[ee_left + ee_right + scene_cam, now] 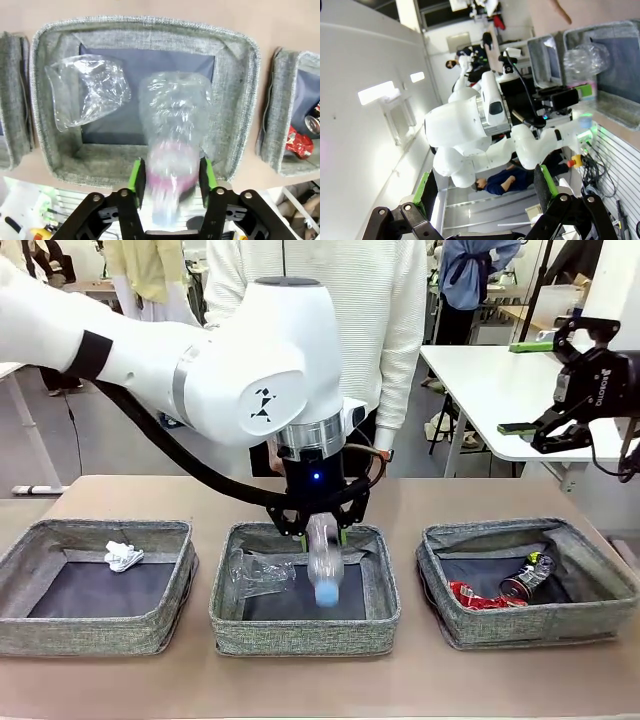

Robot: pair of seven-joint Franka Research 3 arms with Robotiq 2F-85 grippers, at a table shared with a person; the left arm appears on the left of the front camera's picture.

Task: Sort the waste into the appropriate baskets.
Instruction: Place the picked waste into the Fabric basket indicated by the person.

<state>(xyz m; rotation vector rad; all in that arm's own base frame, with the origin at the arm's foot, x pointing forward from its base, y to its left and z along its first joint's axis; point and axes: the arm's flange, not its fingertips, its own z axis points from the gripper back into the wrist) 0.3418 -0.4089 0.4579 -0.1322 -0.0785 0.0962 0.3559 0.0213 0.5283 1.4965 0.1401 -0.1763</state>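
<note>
My left gripper (320, 530) hangs over the middle basket (300, 632), shut on a clear plastic bottle (322, 562) that points down with its blue cap lowest. In the left wrist view the bottle (175, 115) looks blurred between the green pads (137, 181). A crumpled clear bottle (258, 575) lies in the same basket's left part. The left basket (95, 632) holds a white tissue wad (122, 556). In the right basket (530, 628) lie the red dented can (478, 597) and the dark can (528, 578). My right gripper (525, 387) is raised at the far right, open with nothing in it.
A person in a white sweater (320, 300) stands behind the table's far edge, right behind my left arm. A white table (490, 380) stands at the back right. Bare brown tabletop runs in front of the baskets.
</note>
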